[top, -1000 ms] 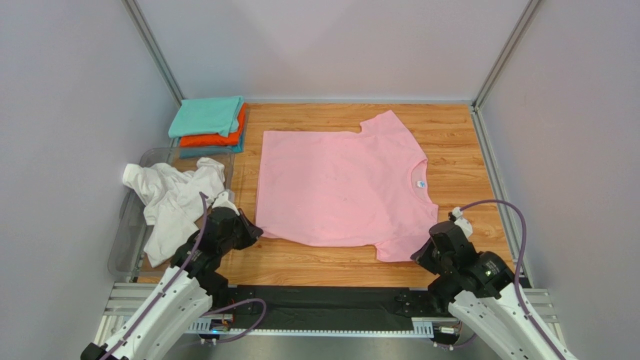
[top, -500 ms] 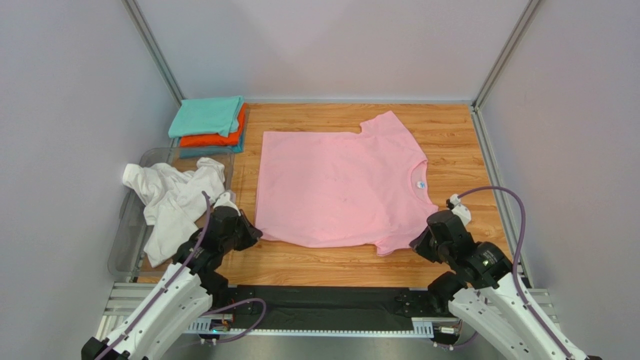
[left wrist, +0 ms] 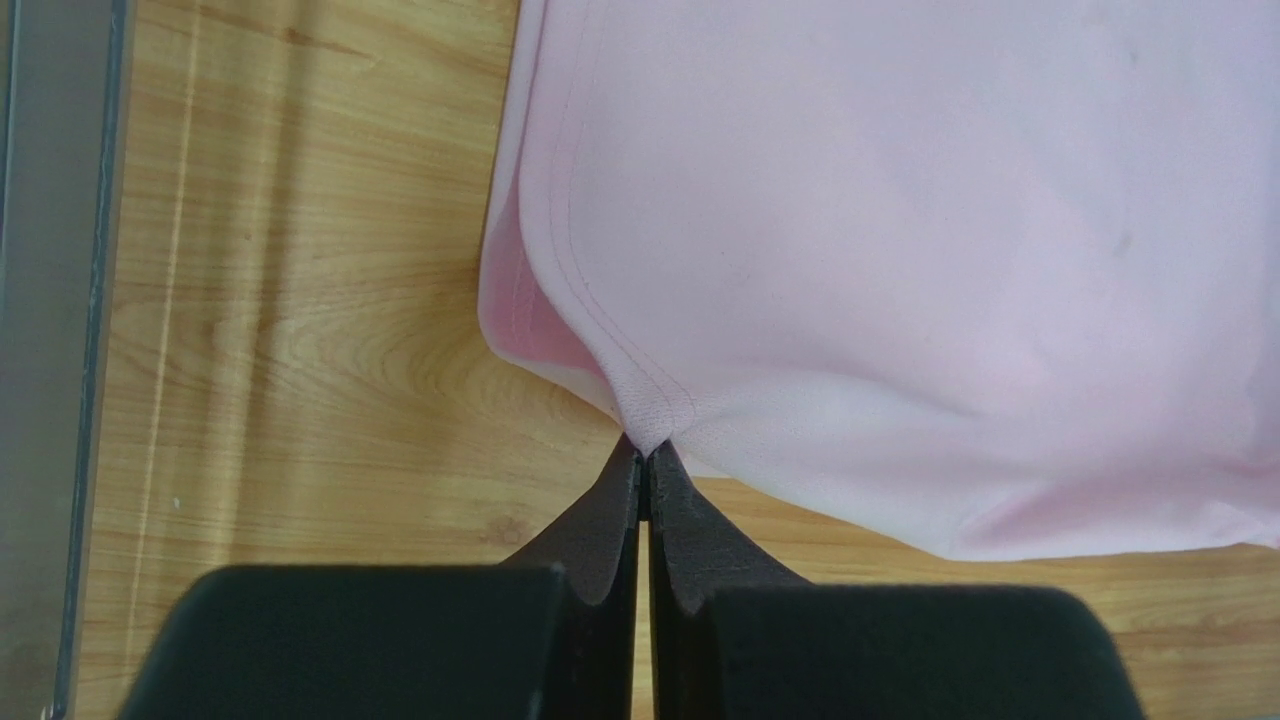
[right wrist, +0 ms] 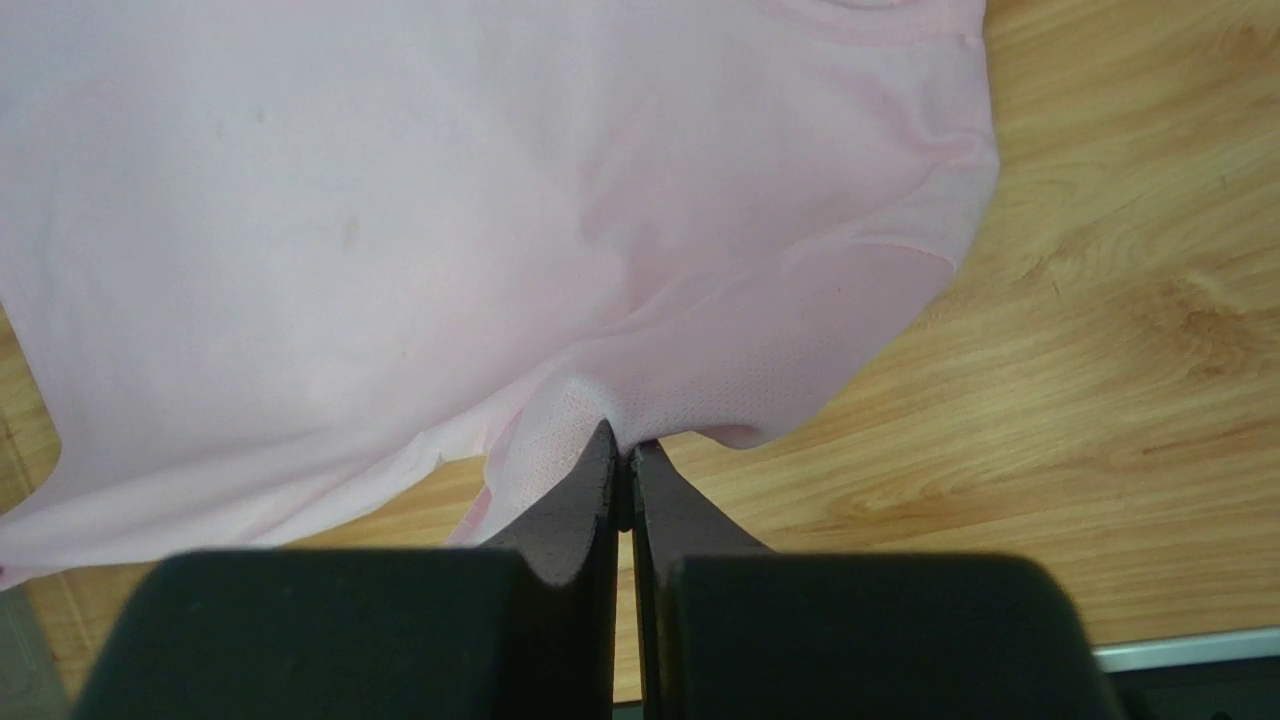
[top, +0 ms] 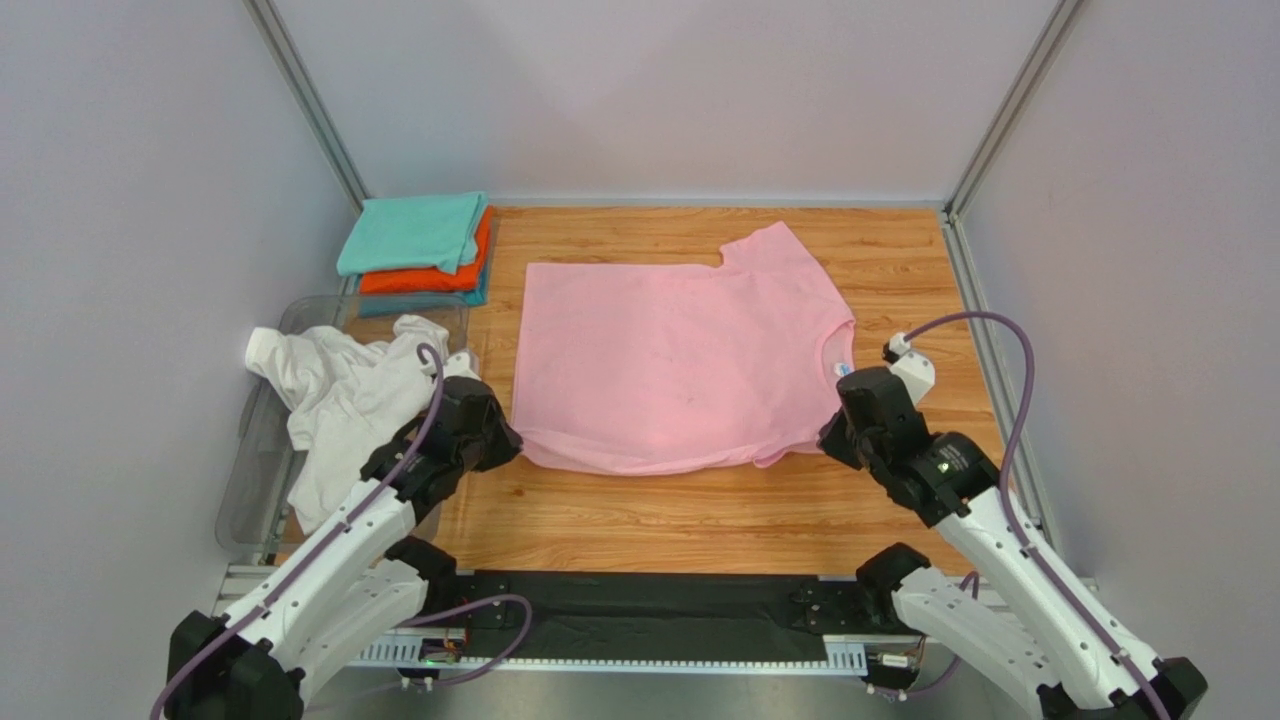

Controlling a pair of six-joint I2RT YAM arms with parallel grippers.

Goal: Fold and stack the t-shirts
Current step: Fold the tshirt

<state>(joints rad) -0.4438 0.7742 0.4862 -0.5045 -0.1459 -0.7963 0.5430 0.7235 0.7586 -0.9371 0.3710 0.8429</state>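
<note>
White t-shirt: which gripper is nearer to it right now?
Left. The left gripper sits just right of the white t-shirt; the right gripper is far across the pink t-shirt.

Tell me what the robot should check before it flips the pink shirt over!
1. Left jaws shut on the pink shirt corner: ok.
2. Right jaws shut on its sleeve side: ok.
3. Near edge raised off the table: ok.
4. Far half lying flat: ok.
5. White shirt apart from the pink one: ok.
6. Pinch deep enough not to slip: cannot tell.
</note>
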